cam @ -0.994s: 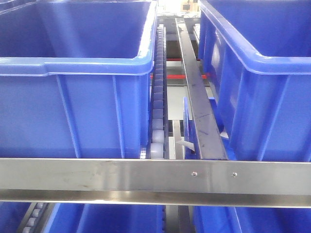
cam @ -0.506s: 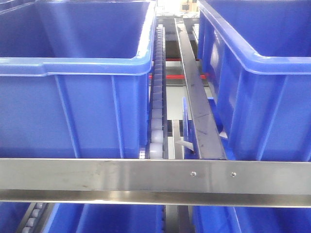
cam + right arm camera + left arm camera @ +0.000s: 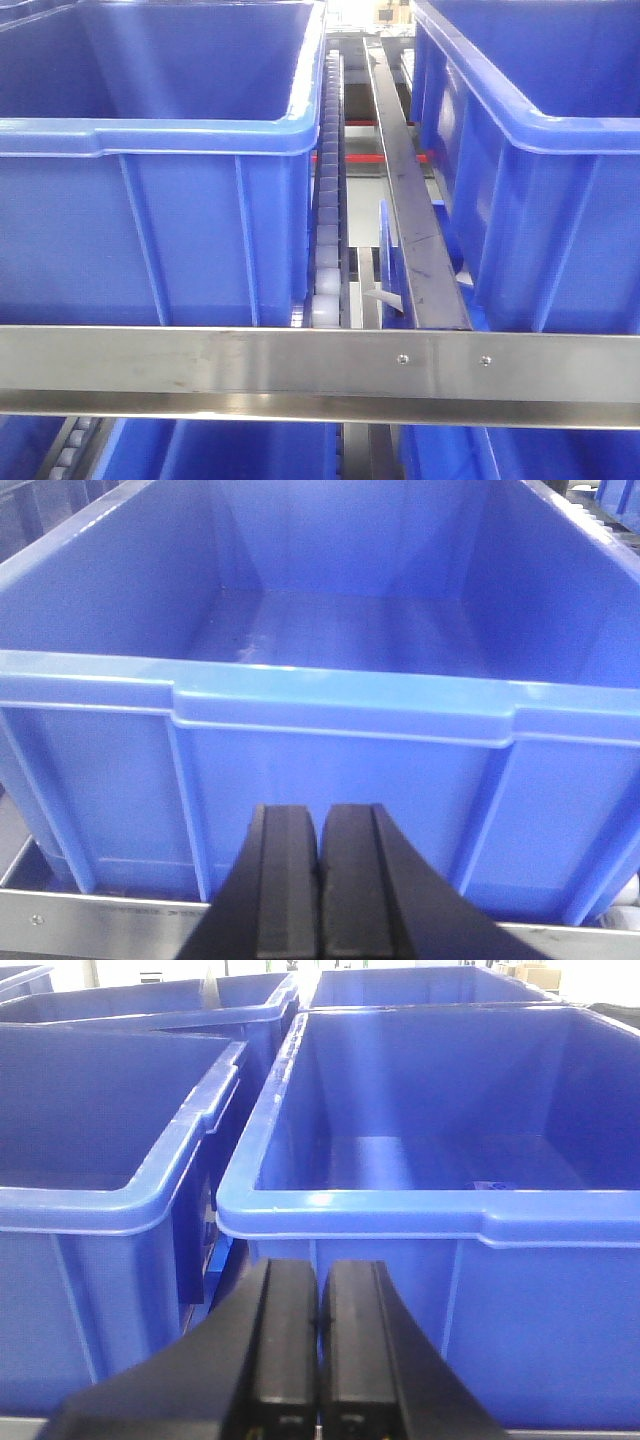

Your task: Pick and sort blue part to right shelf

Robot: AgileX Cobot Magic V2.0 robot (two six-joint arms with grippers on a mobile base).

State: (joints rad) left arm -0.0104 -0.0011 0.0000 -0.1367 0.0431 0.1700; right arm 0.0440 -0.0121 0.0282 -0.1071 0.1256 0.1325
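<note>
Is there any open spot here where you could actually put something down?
Yes: inside the bins. The bin ahead of the right gripper shows a bare floor within its walls. The left gripper's bin looks bare too. Between bins it's crowded: roller track and rail.

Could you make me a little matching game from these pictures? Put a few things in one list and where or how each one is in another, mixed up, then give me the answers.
Things:
1. left claw
2. steel front rail
3. white roller track
4. grey flat bar

Descriptions:
A. runs away from the camera, just right of the rollers
B. shut, holding nothing, in front of a blue bin
C. lies across the front, with two screws
D. runs along the right side of the left blue bin

Pairs: 1-B, 2-C, 3-D, 4-A
</note>
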